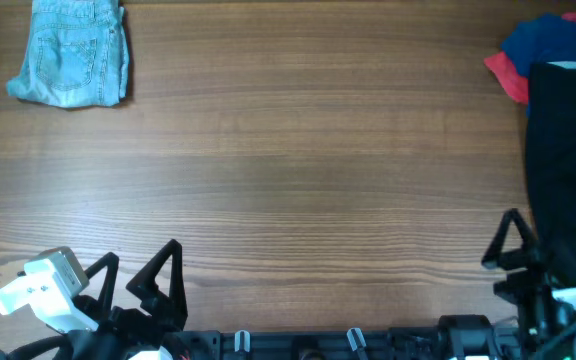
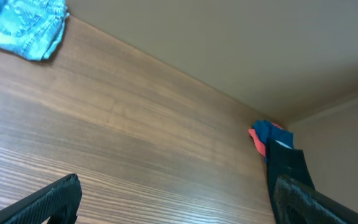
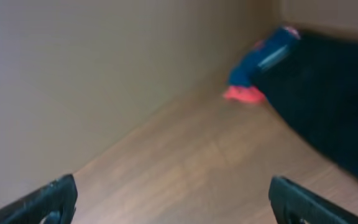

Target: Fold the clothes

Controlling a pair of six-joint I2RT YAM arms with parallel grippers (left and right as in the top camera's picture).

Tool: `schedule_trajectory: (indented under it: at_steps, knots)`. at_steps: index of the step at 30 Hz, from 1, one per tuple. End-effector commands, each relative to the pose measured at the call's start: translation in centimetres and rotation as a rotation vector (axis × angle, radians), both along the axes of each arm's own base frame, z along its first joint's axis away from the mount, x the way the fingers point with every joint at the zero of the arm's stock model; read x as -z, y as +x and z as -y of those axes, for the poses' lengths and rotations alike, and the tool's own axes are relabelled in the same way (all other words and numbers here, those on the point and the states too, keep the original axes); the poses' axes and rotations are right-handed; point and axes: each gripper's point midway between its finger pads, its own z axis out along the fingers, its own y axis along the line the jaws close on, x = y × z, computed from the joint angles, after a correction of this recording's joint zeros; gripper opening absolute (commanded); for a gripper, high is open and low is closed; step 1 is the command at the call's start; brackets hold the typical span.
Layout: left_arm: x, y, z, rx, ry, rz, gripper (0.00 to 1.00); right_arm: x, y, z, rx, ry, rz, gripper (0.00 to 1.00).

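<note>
Light blue denim shorts (image 1: 71,55) lie folded at the table's far left corner, also seen in the left wrist view (image 2: 23,28). On the right lies a black garment (image 1: 568,150) (image 3: 334,93), with a dark blue one (image 1: 548,40) and a red one (image 1: 508,75) behind it. My left gripper (image 1: 136,262) (image 2: 176,190) stands open over bare wood at the near left. My right gripper (image 1: 538,245) (image 3: 173,190) is open at the near right, beside the black garment's near edge; its far finger is lost against the dark cloth in the overhead view. Neither holds anything.
The wooden table (image 1: 298,170) stretches bare between the shorts and the pile on the right. A plain wall (image 2: 229,43) rises behind its far edge. The arm bases (image 1: 348,345) line the near edge.
</note>
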Motion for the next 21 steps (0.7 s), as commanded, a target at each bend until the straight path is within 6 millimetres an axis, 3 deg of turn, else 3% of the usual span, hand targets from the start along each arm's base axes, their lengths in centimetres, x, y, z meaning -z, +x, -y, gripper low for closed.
schedule_trajectory:
  at_steps: [1, 7, 13, 21]
  knots:
    - [0.0, -0.1, 0.1, 0.012, 0.019, 0.008, 1.00, 1.6, 1.5, -2.4, -0.174, -0.217, 0.069, 1.00]
    - [0.0, -0.1, 0.1, 0.012, 0.019, 0.008, 1.00, 4.9, 4.6, -4.1, -0.271, -0.267, 0.151, 1.00]
    - [0.0, -0.1, 0.1, 0.012, 0.019, 0.008, 1.00, 6.5, 7.6, -5.2, -0.300, -0.350, 0.285, 1.00]
    - [0.0, -0.1, 0.1, 0.012, 0.019, 0.008, 1.00, 10.3, 9.3, -5.3, -0.289, -0.357, 0.322, 1.00]
